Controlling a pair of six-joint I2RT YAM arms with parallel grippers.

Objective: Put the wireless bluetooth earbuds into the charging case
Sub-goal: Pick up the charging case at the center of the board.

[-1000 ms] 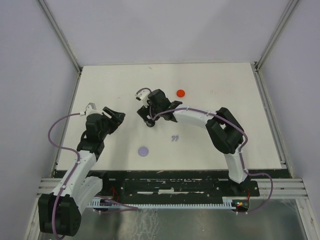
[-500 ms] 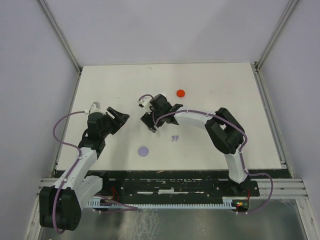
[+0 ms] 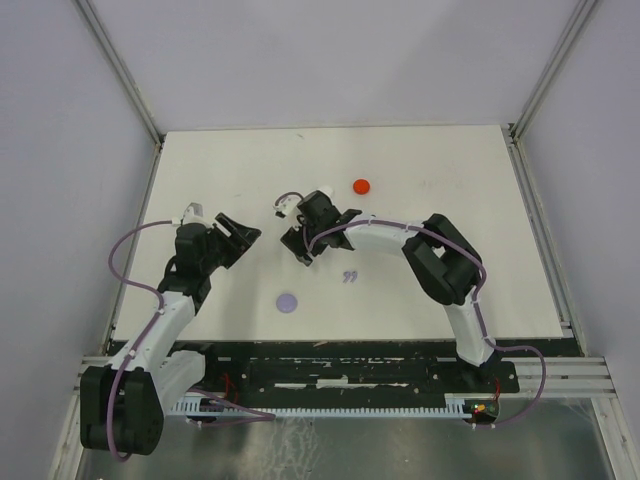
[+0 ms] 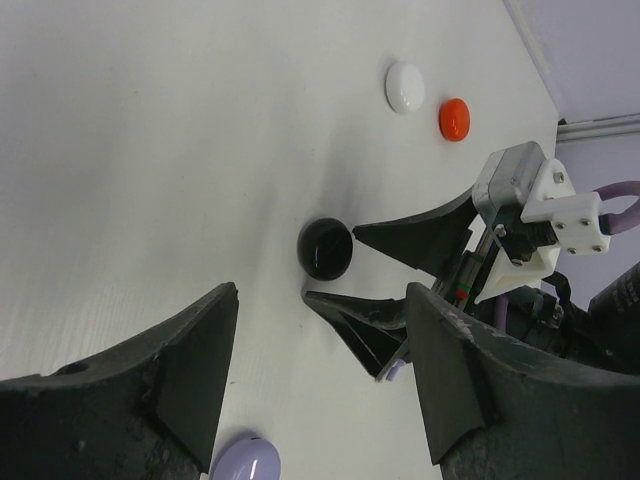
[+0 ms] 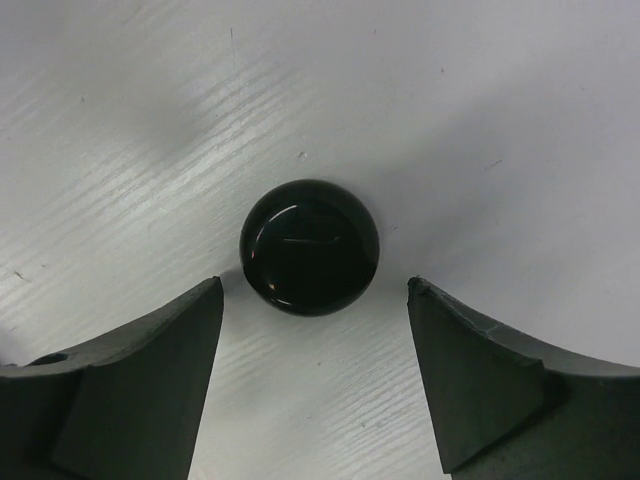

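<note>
Right claw (image 5: 312,288) open, black disc (image 5: 310,246) between its tips (untouched), left claw (image 4: 322,290) open, off to its left

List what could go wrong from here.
1. The black case is round and glossy and sits only at the tips of the open right tool. Closing there might squirt it away.
2. The left tool hovers open close beside the right one, so the two might collide.
3. The earbuds lie loose near the right arm, where a low sweep might scatter them.
</note>
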